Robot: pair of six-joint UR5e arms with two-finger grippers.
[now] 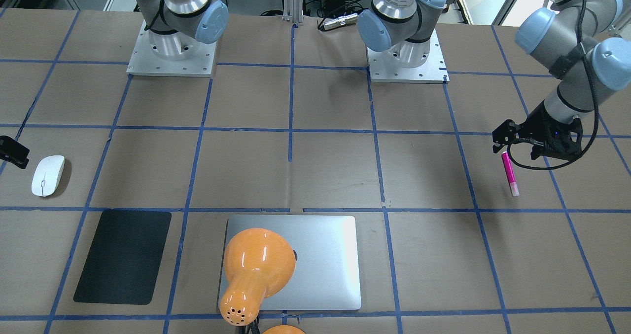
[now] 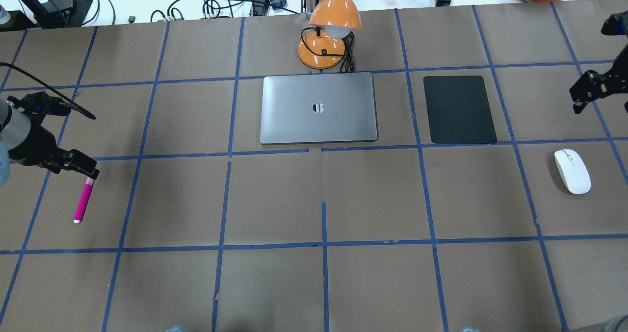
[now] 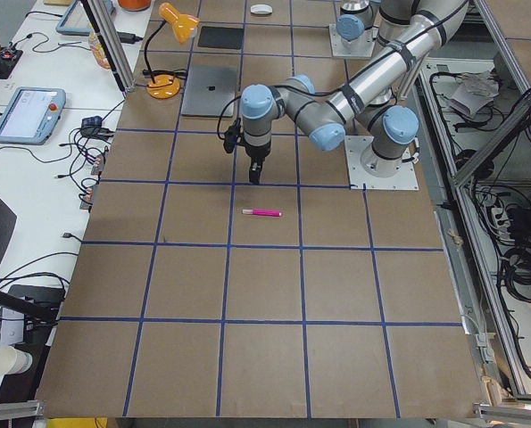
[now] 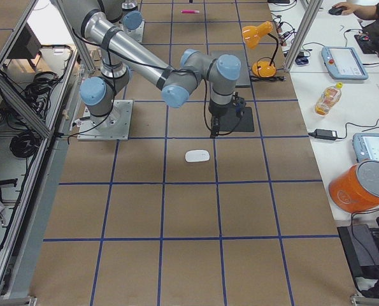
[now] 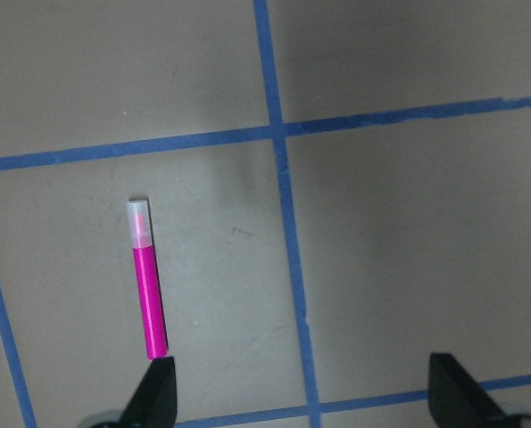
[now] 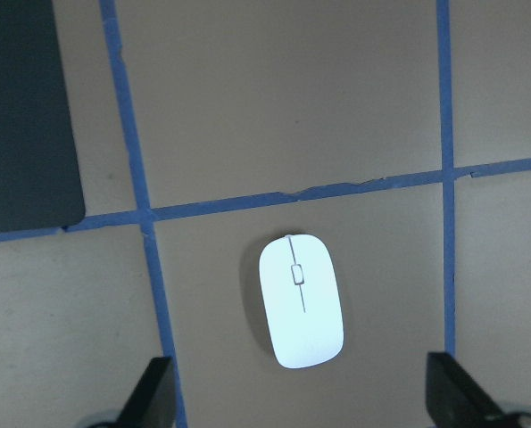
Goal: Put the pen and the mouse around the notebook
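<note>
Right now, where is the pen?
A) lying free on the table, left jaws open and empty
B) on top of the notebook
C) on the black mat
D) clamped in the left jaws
A: in the left wrist view the pen lies flat on the table, one end near a fingertip, while the left jaws stand wide apart with nothing between them.

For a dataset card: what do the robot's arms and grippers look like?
The left arm and right arm are silver-grey tubes with pale blue joint caps. A black cable runs down the left arm to the black left gripper; the right gripper is black too, with dark tapered jaws.
</note>
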